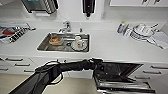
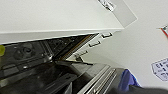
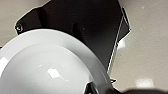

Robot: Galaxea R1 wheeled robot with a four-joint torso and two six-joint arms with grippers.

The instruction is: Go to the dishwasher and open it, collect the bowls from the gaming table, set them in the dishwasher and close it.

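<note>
The dishwasher [image 1: 117,72] sits under the white counter with its door hanging partly open, dark inside, and the brushed steel front [image 1: 125,88] facing down toward me. My left arm reaches in from the left, and its gripper [image 1: 98,67] is at the door's left upper edge. The left wrist view looks into the dishwasher's dark inside [image 2: 37,67] below the counter edge. A white bowl [image 3: 50,67] looms large in the right wrist view above the beige floor, with a dark finger [image 3: 98,88] on its rim. The gaming table is out of view.
A steel sink [image 1: 45,45] in the counter holds a bowl, a cup and a plate, behind it a faucet [image 1: 66,26]. Stacked plates [image 1: 142,31] and a bottle [image 1: 121,26] stand at the right. White drawers [image 1: 15,63] flank the dishwasher.
</note>
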